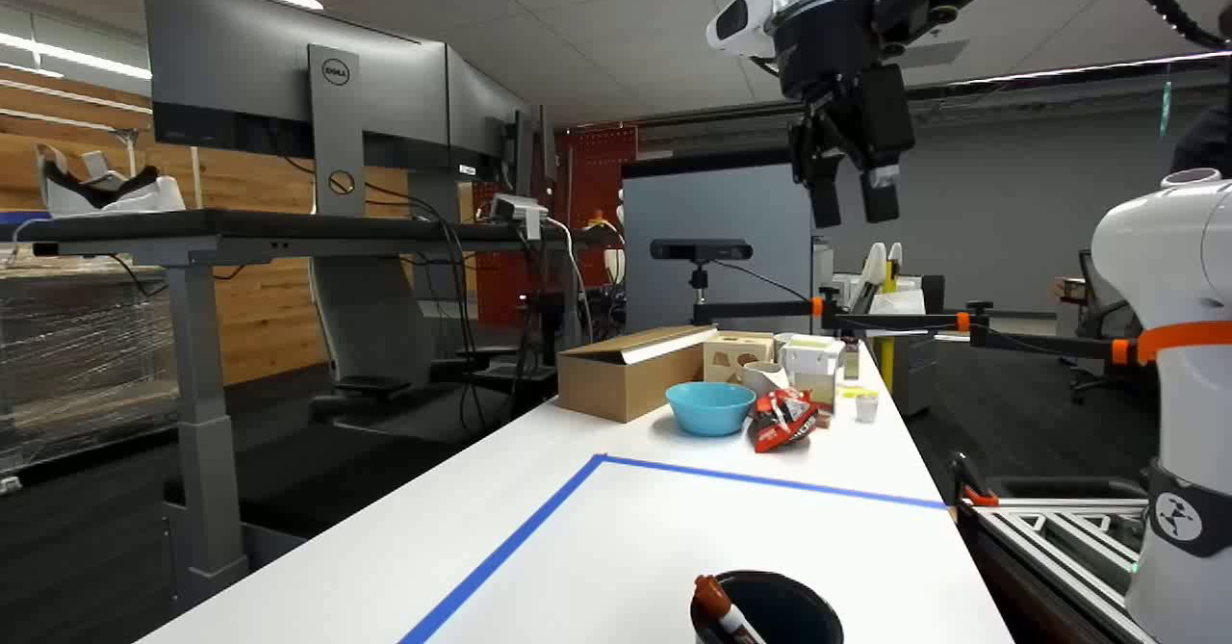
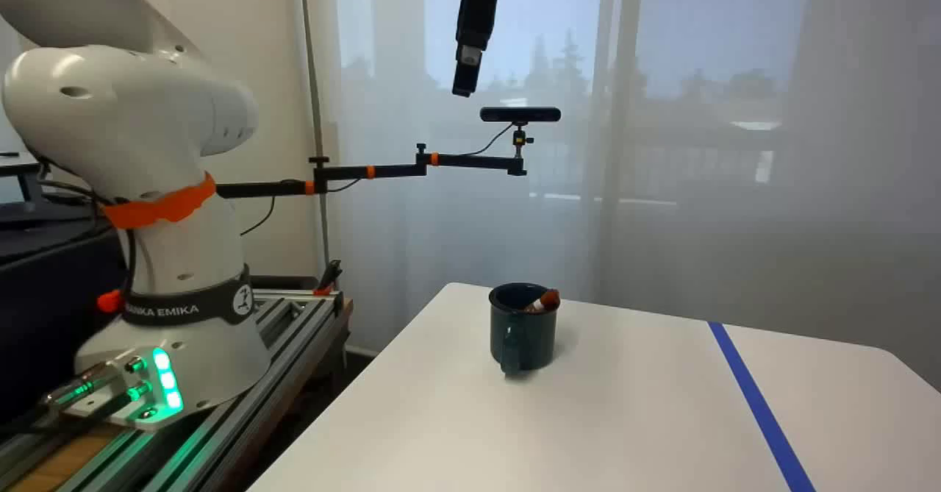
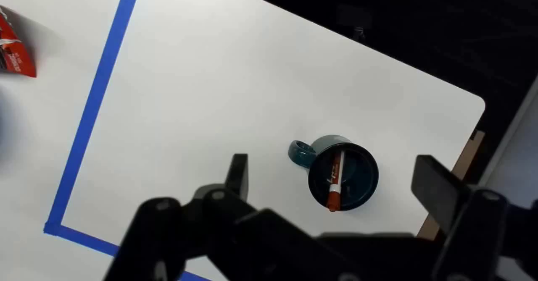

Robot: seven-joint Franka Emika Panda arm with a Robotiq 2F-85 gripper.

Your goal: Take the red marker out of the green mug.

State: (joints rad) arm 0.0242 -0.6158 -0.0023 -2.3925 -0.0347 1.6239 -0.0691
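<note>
The dark green mug [image 2: 523,341] stands upright on the white table; it also shows in the wrist view [image 3: 358,178] and, cut off by the bottom edge, in an exterior view [image 1: 794,610]. The red marker [image 3: 335,176] leans inside the mug, its red cap against the rim, as seen in the wrist view. The cap end shows above the rim in both exterior views [image 1: 713,596] [image 2: 545,301]. My gripper [image 1: 854,206] is open and empty, high above the table. In the wrist view the mug lies between the spread fingers [image 3: 332,161], well below them.
Blue tape [image 3: 94,96] marks lines on the table. A cardboard box [image 1: 630,374], a blue bowl [image 1: 710,408] and a red snack bag [image 1: 782,420] stand at the table's far end with other small things. A camera on a bar [image 2: 520,115] stands out from the robot's base.
</note>
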